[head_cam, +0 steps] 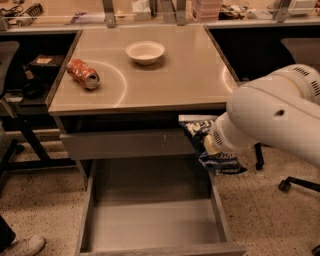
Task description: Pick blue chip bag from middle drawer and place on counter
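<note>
Tool (pixel 210 146) seemingly at blue chip bag (pixel 221 164), above open middle drawer (pixel 150 225)

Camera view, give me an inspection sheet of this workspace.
Surface: glossy beige-tan counter, faint white arcs.
Job's things: crinkly dark-blue chip bag up out of the drawer, at the arm's end above the drawer's right wall; wide grey metal middle drawer open, floor bare.
Clutter: crushed orange soda can lying at counter left; round white bowl upright near the back.
Grippers: gripper hidden behind the white arm, at the bag.
Cables: dark tangled cords on the bench behind.
Surroundings: cluttered bench behind; chair castor right; pale shoe lower left.
</note>
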Robot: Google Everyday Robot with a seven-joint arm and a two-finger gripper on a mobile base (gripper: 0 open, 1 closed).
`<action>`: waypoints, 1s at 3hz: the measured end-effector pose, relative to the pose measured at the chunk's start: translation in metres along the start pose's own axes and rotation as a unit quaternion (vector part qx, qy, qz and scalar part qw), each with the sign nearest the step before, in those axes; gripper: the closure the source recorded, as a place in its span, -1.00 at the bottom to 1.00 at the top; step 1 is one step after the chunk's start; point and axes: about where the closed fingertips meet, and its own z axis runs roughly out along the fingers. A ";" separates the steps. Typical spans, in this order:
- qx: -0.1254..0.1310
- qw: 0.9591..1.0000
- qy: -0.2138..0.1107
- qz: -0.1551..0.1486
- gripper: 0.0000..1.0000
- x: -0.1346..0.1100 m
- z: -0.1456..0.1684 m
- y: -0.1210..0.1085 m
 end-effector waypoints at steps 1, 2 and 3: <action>0.036 0.999 -0.035 0.005 1.00 -0.035 -0.068 -0.026; 0.033 0.999 -0.036 0.007 1.00 -0.040 -0.062 -0.024; 0.021 0.999 -0.043 0.001 1.00 -0.073 -0.062 -0.023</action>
